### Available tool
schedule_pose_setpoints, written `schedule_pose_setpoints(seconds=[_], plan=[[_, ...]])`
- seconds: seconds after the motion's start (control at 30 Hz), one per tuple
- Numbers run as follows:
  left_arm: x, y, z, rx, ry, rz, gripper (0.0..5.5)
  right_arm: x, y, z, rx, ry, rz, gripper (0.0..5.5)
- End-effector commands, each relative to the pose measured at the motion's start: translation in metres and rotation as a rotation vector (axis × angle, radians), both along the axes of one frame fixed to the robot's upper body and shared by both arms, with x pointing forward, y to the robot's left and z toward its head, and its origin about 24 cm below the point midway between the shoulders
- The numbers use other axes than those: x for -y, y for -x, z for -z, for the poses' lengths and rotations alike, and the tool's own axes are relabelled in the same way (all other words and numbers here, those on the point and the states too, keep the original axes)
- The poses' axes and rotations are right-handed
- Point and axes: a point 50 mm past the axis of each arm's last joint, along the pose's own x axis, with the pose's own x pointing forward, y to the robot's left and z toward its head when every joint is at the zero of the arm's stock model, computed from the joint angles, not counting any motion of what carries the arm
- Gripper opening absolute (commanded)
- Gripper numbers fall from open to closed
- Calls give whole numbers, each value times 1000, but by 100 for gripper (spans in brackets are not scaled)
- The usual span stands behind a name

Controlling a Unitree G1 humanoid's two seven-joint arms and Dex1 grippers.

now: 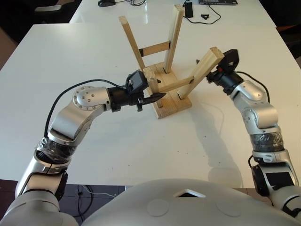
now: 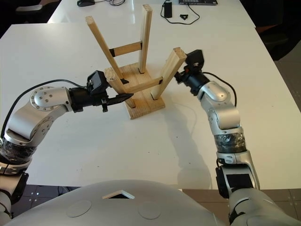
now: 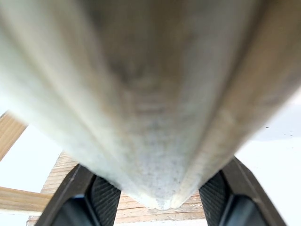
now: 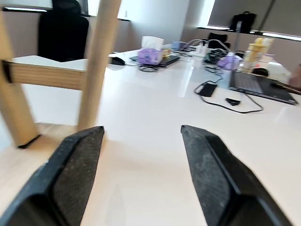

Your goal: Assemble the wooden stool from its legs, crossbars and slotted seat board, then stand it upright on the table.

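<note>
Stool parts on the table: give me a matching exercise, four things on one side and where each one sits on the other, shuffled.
1 seat board
2 far crossbar
3 tilted leg
4 left gripper

A between the two far legs
B flat on the table
C top end beside the right gripper
D at the board's left side

Pairs: 1-B, 2-A, 3-C, 4-D

- This is an office or meeting room: a long white table (image 4: 155, 108) stands with a second table (image 1: 89, 14) set against its far edge.
- On the far desks are a laptop (image 4: 261, 87), a mouse (image 1: 106, 3), a tissue box (image 4: 151, 44), bottles (image 4: 254, 54) and loose cables (image 4: 225, 101).
- A black office chair (image 4: 63, 28) and a dark bag (image 4: 243, 21) stand farther back.
</note>
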Motion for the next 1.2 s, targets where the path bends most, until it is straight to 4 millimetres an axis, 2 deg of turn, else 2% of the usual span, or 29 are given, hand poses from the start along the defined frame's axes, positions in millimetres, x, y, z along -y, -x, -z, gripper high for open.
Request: schedule_pose_setpoints(seconds=[0.03, 0.1, 0.17, 0.23, 0.3, 0.33, 0.37, 0.4, 0.43, 0.47, 0.5, 0.57, 0.63, 0.7, 0.77, 0.83, 0.9, 1.0, 1.1, 1.2], plan=[[-26, 9, 54, -254, -241, -122, 204, 70, -17, -3, 28, 15, 385, 303], [-26, 8, 53, -252, -245, -114, 204, 75, -18, 3, 28, 0, 453, 303], [-28, 8, 52, -250, -252, -114, 204, 56, -18, 12, 12, -28, 423, 303], [-30, 8, 53, -252, -260, -120, 204, 10, -9, 27, -58, -118, 282, 303], [-31, 8, 55, -257, -263, -126, 204, -47, 12, 28, -139, -278, 38, 303], [-31, 8, 56, -260, -263, -128, 204, -77, 28, 14, -157, -414, -138, 303], [-31, 10, 57, -263, -262, -129, 204, -105, 51, -15, -154, -586, -390, 303], [-30, 11, 57, -266, -259, -129, 204, -121, 75, -42, -134, -702, -619, 303], [-29, 12, 57, -267, -257, -129, 204, -128, 94, -61, -106, -748, -786, 303], [-28, 12, 57, -268, -253, -128, 204, -129, 105, -72, -95, -738, -889, 303], [-26, 12, 58, -267, -249, -129, 204, -127, 107, -73, -95, -693, -922, 303], [-23, 11, 58, -263, -242, -125, 204, -123, 100, -60, -139, -590, -867, 303], [-20, 10, 57, -258, -238, -116, 204, -116, 88, -42, -168, -487, -740, 303], [-20, 10, 56, -256, -239, -110, 204, -101, 73, -25, -189, -420, -584, 303], [-23, 10, 56, -257, -243, -114, 204, -76, 54, -9, -217, -373, -406, 303], [-25, 11, 56, -259, -247, -117, 204, -38, 31, 6, -239, -334, -189, 303], [-27, 13, 56, -260, -246, -113, 204, 8, 9, 17, -247, -331, 39, 303], [-24, 15, 53, -259, -233, -88, 204, 56, -7, 25, -219, -291, 246, 303], [-20, 17, 50, -258, -215, -58, 204, 74, -12, 25, -150, -422, 275, 303], [-21, 18, 50, -260, -213, -59, 204, 75, -12, 30, -153, -500, 284, 303]])
